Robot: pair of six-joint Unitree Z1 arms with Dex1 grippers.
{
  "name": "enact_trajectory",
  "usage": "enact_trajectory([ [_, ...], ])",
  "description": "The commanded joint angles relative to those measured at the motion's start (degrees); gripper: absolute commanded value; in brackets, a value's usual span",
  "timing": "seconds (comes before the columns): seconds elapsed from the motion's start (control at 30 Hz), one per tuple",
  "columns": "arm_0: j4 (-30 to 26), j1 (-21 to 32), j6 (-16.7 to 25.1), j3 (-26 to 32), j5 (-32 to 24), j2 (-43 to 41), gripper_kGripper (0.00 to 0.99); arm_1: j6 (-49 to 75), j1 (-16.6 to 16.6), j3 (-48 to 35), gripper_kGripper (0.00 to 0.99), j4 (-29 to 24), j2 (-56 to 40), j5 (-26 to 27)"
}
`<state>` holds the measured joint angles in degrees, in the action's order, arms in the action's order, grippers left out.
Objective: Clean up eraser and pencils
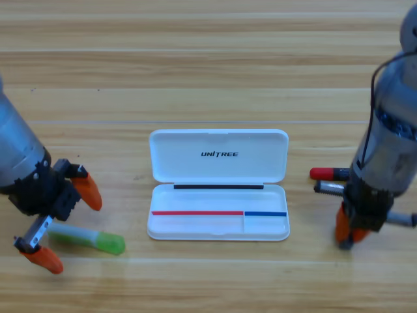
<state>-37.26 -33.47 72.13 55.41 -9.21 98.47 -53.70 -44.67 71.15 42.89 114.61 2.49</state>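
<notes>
The worktop is pale honey-brown wood, its grain running in long horizontal streaks between darker plank seams. The case is plain white with small black lettering on its raised lid. The green pencil is translucent bright green at one end, paling to whitish-green at the other. The red-capped pencil shows a glossy red end. The left end effector is black with orange jaws and a silvery metal part; the right end effector is black with orange jaws below a grey arm.
</notes>
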Motion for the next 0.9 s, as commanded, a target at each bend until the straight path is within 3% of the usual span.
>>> enact_trajectory([
  [0.03,0.5,0.9,0.8,0.4,0.2,4.9,0.985,9.8,-2.7,8.9,0.0,9.0,2.1,-5.2],
  [0.23,0.6,0.9,-0.9,1.1,6.0,6.8,0.976,26.0,-2.9,10.5,0.0,10.6,-0.4,-9.7],
  [0.4,0.9,0.3,-2.1,1.2,9.1,7.4,0.976,43.1,-2.9,10.0,0.0,11.1,-2.0,-9.2],
  [0.73,1.2,-1.4,-4.2,1.9,11.8,9.1,0.976,73.6,-3.8,10.5,0.0,17.7,-4.2,5.6],
  [0.9,1.6,-2.7,-5.3,2.9,12.5,10.9,0.976,84.5,-4.6,11.1,0.0,18.5,-4.7,6.3],
])
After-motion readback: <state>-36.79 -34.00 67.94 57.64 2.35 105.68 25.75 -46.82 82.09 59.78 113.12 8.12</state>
